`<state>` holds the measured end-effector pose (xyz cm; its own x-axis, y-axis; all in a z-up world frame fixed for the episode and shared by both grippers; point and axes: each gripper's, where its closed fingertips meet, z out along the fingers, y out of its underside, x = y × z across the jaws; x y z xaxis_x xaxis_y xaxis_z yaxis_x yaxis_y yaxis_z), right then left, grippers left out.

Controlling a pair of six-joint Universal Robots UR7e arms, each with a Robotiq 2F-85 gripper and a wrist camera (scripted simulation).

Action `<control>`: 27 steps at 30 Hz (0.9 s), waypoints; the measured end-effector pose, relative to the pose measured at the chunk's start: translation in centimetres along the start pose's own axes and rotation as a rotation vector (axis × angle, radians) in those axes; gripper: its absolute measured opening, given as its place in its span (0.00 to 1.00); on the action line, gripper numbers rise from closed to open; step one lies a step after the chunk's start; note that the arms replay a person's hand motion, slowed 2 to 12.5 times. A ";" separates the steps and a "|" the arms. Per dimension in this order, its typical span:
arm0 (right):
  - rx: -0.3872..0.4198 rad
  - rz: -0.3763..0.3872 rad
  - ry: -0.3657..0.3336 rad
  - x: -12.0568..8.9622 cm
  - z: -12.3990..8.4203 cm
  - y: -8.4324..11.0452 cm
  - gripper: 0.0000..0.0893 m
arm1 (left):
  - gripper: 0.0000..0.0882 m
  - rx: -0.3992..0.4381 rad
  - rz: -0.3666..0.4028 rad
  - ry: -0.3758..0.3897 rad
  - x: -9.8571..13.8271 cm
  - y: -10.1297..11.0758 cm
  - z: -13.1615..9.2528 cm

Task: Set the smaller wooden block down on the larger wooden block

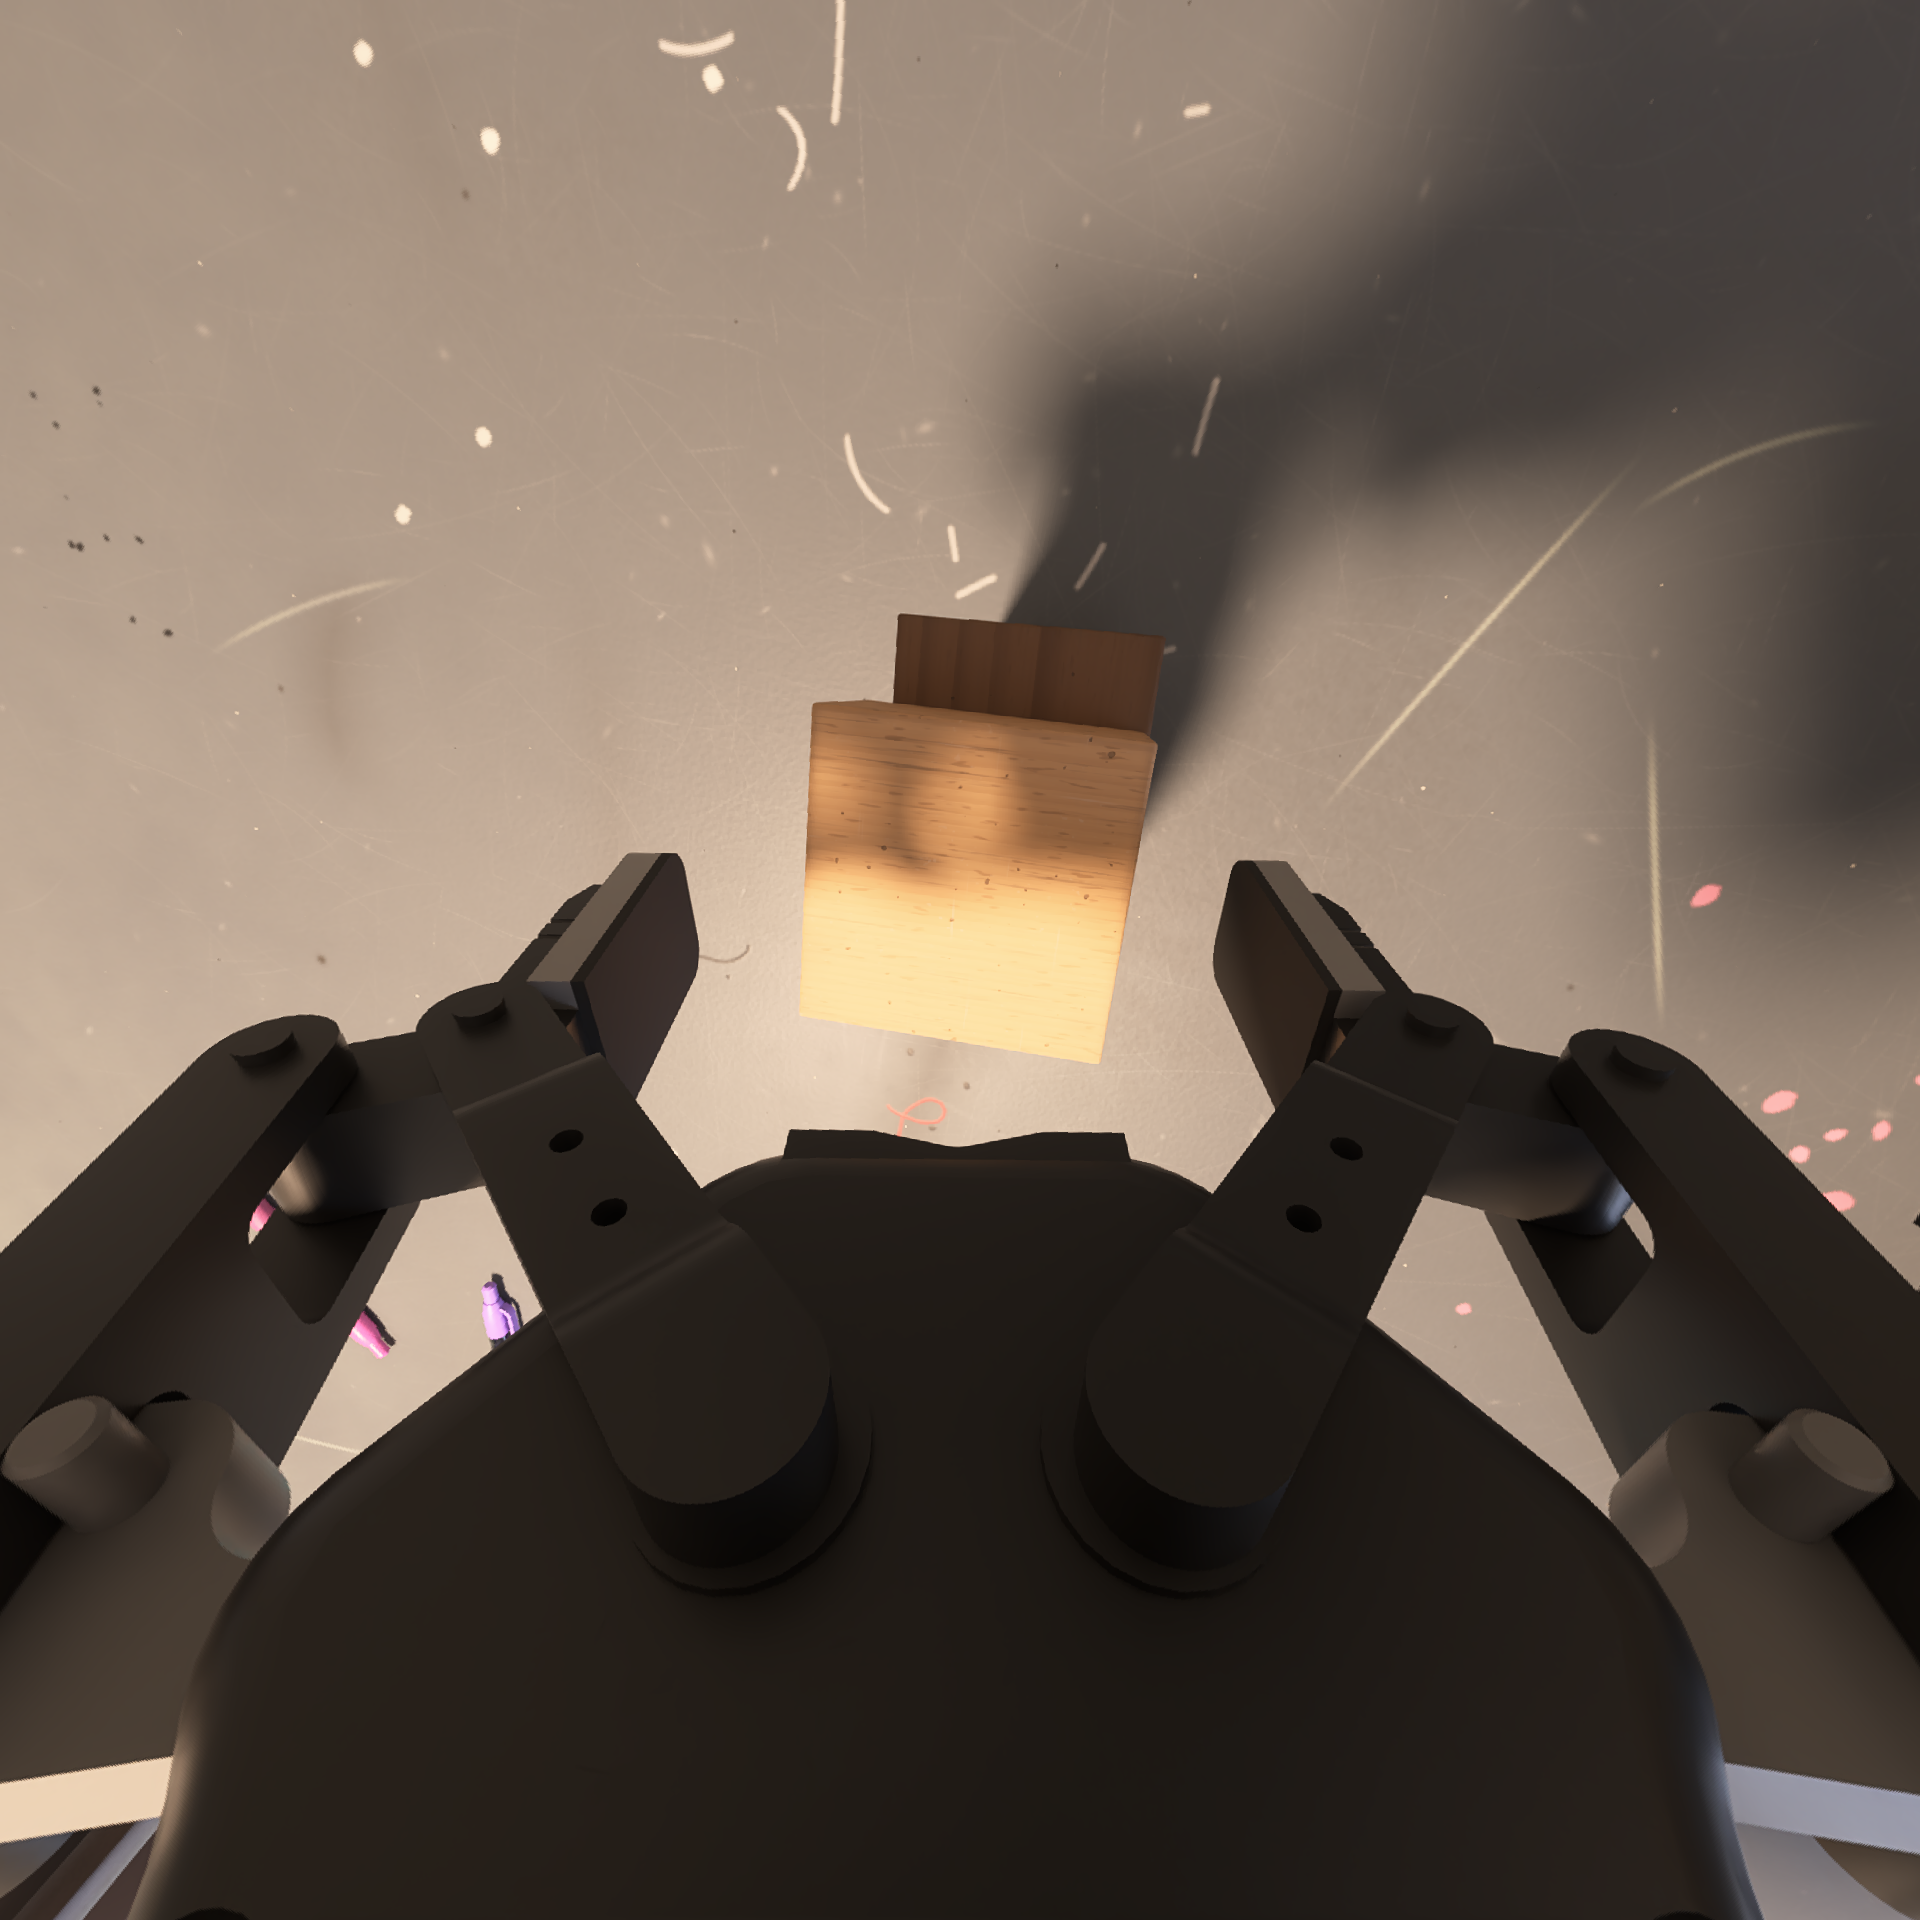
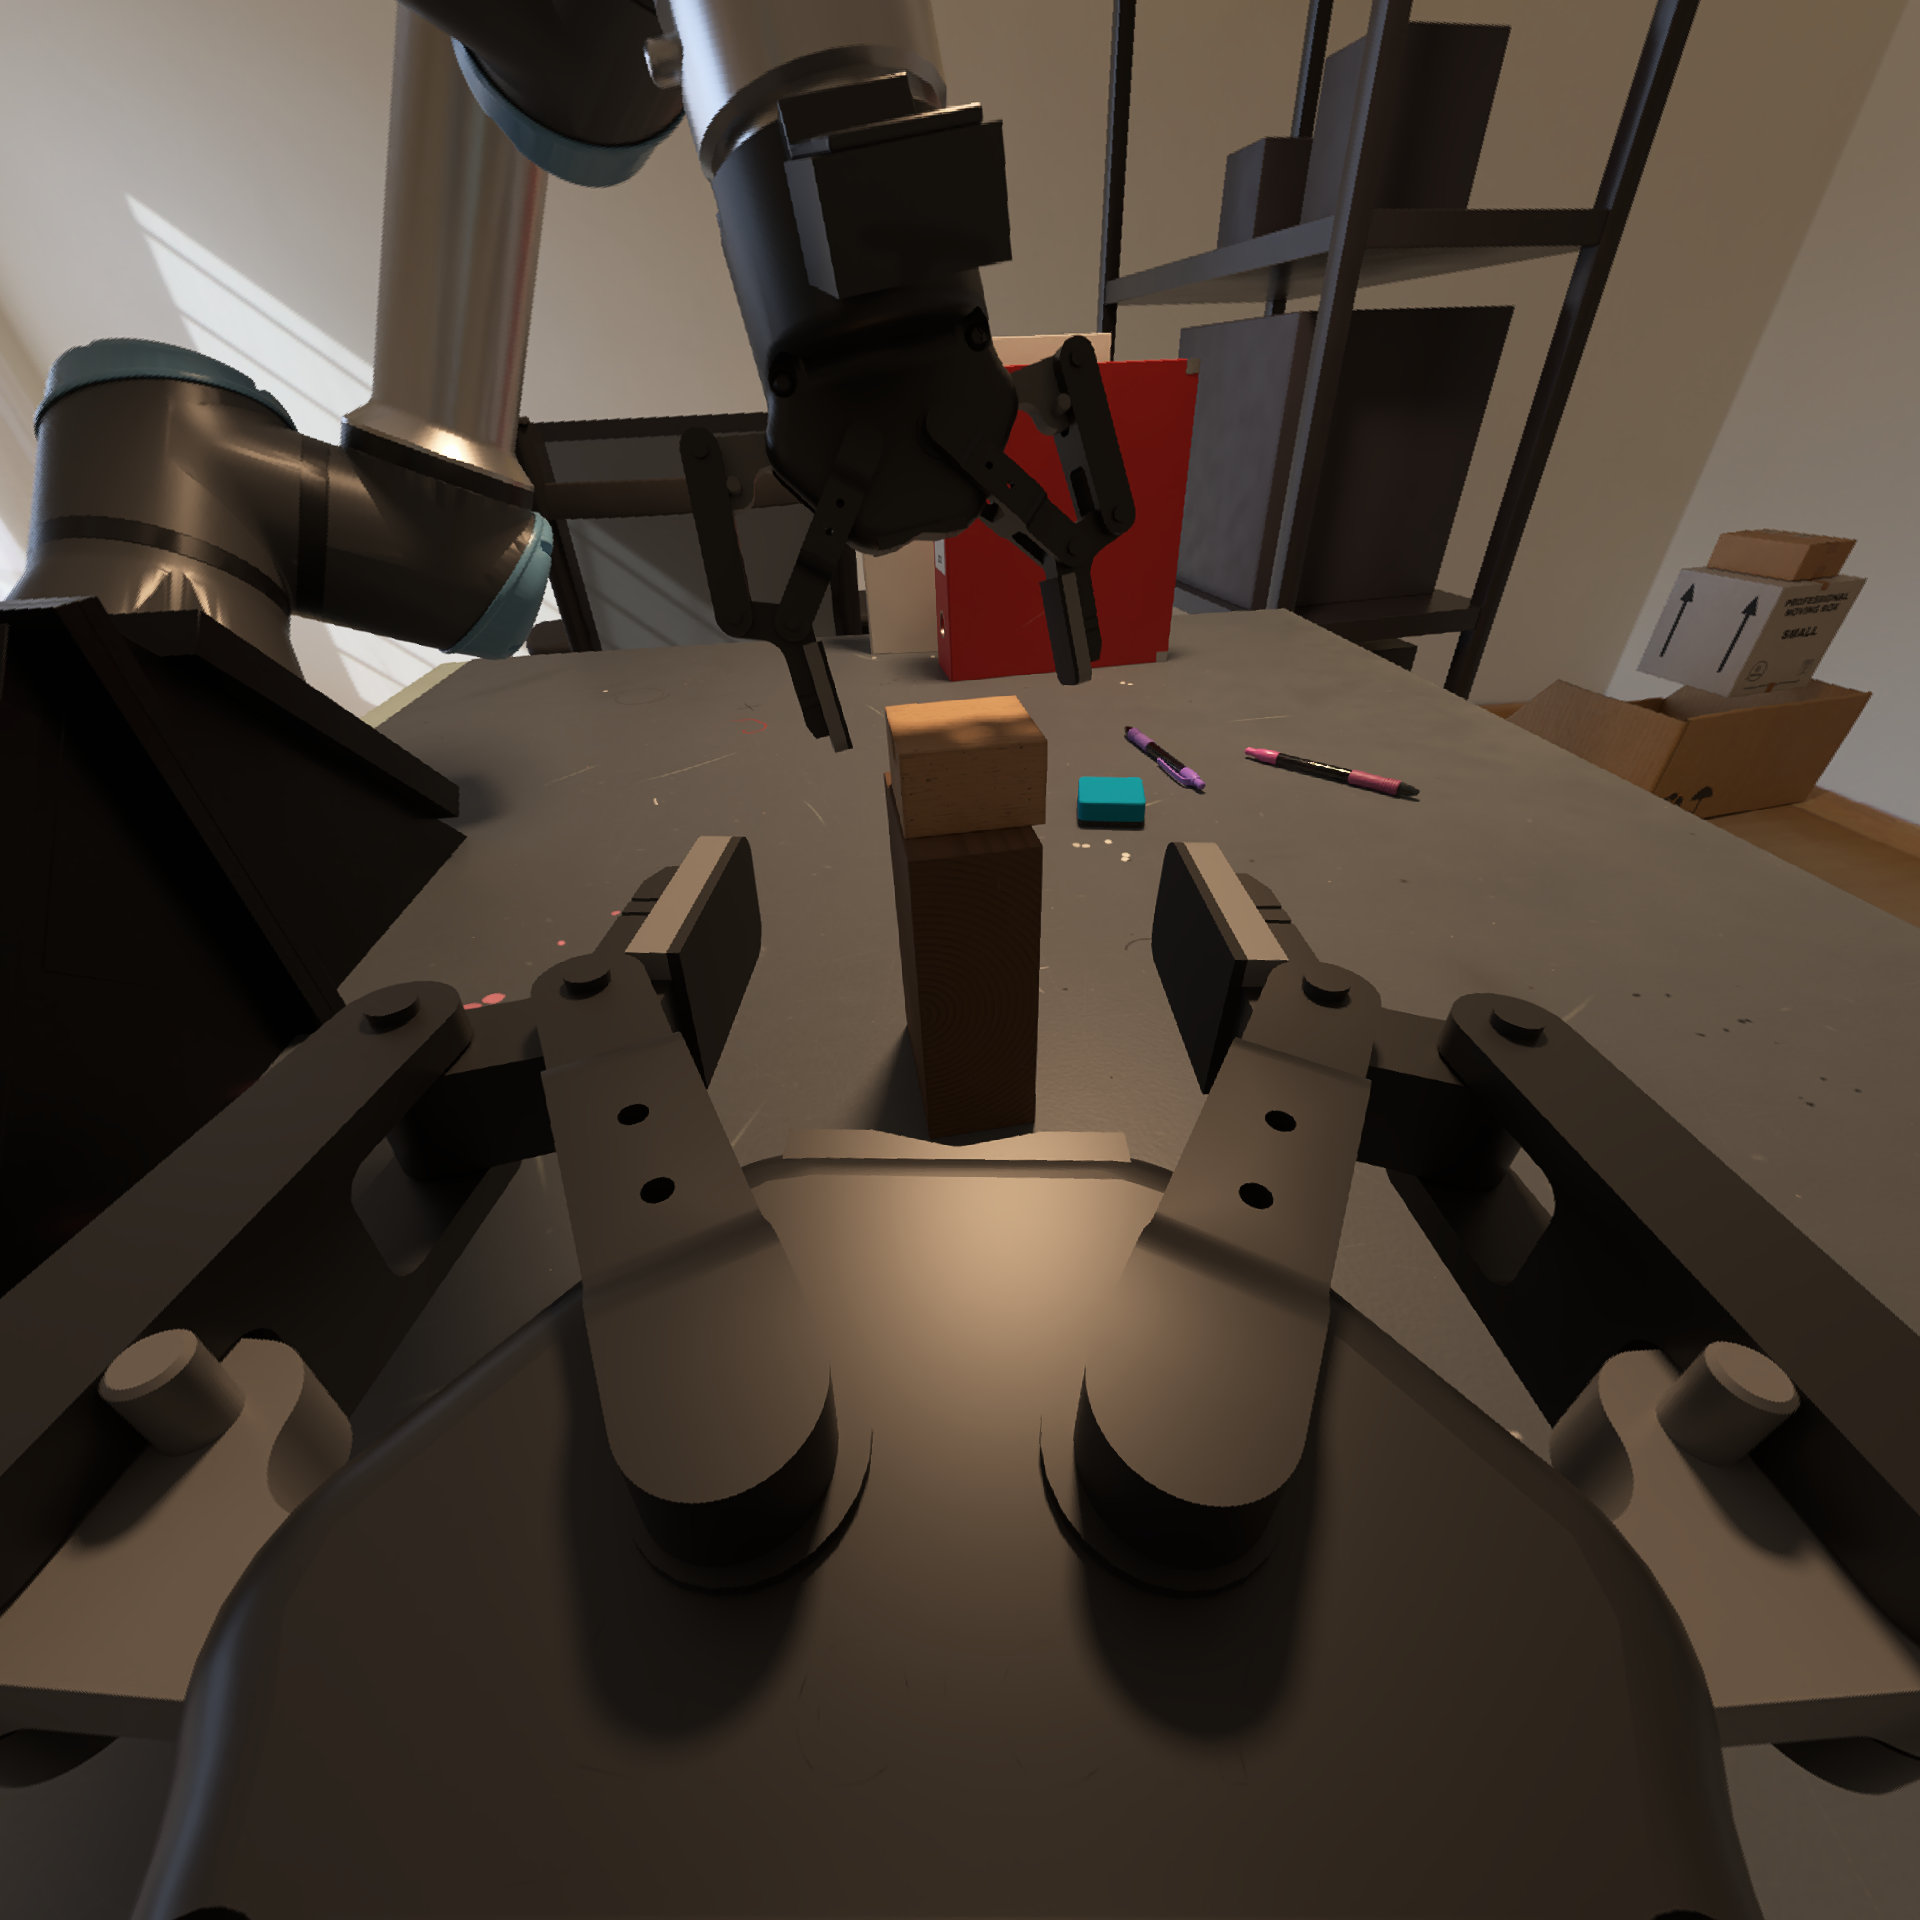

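Note:
The smaller light wooden block rests on top of the taller dark wooden block, which stands upright on the grey table. From above, in the left wrist view, the light block covers most of the dark block. My left gripper is open and empty, hovering just above the light block; it also shows in the right wrist view, its fingers apart on either side of the block. My right gripper is open and empty, low near the table, with the dark block ahead of its fingers.
A teal eraser, a purple pen and a pink marker lie right of the stack. A red binder stands at the table's back. A dark box sits left. Shelving and cardboard boxes stand beyond the table.

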<state>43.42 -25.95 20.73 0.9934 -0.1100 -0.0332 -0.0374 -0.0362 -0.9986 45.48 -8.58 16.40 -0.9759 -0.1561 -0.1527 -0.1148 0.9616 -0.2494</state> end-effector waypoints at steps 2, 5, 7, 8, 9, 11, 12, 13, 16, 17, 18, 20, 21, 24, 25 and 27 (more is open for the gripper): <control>0.001 0.000 0.001 0.0 0.0 0.0 0.76 | 0.97 0.014 -0.001 -0.004 0.0 -0.1 -0.2; 0.001 0.001 0.002 0.0 -0.1 0.0 0.76 | 0.97 0.036 -0.003 -0.011 0.0 -0.2 -0.7; 0.002 0.000 0.003 0.1 -0.1 0.0 0.76 | 0.97 0.053 -0.004 -0.016 0.0 -0.3 -1.0; 0.003 0.000 0.003 0.1 -0.1 0.0 0.76 | 0.97 0.062 -0.004 -0.019 0.0 -0.3 -1.1; 0.004 0.000 0.004 0.1 -0.1 0.0 0.76 | 0.97 0.071 -0.005 -0.021 0.0 -0.3 -1.3; 0.005 -0.001 0.006 0.1 -0.1 0.0 0.76 | 0.97 0.090 -0.005 -0.027 0.0 -0.4 -1.6; 0.005 -0.001 0.007 0.1 -0.2 -0.1 0.76 | 0.97 0.100 -0.006 -0.030 0.0 -0.5 -1.8; 0.006 -0.002 0.008 0.1 -0.2 -0.1 0.76 | 0.97 0.111 -0.006 -0.034 0.0 -0.5 -2.0; 0.009 -0.004 0.011 0.2 -0.3 -0.1 0.76 | 0.97 0.144 -0.006 -0.046 0.1 -0.6 -2.6; 0.010 -0.005 0.012 0.2 -0.3 -0.1 0.76 | 0.97 0.156 -0.006 -0.050 0.1 -0.7 -2.8; 0.011 -0.006 0.013 0.2 -0.3 -0.2 0.76 | 0.97 0.169 -0.007 -0.056 0.1 -0.7 -3.0; 0.014 -0.008 0.016 0.2 -0.4 -0.2 0.76 | 0.97 0.196 -0.008 -0.068 0.1 -0.8 -3.5; 0.015 -0.009 0.017 0.2 -0.4 -0.3 0.76 | 0.97 0.210 -0.009 -0.075 0.1 -0.8 -3.7; 0.019 -0.011 0.021 0.3 -0.5 -0.3 0.76 | 0.97 0.253 -0.011 -0.096 0.1 -1.0 -4.4; 0.021 -0.011 0.022 0.3 -0.5 -0.4 0.76 | 0.97 0.269 -0.012 -0.104 0.1 -1.0 -4.7; 0.023 -0.012 0.025 0.3 -0.6 -0.4 0.77 | 0.97 0.301 -0.015 -0.119 0.0 -1.1 -5.2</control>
<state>43.68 -26.52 21.18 0.9907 -0.1342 -0.0205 -0.0226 -0.0144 -0.9996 44.58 -8.44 21.66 -0.9438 -0.2120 -0.2537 -0.0513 0.8519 -0.5212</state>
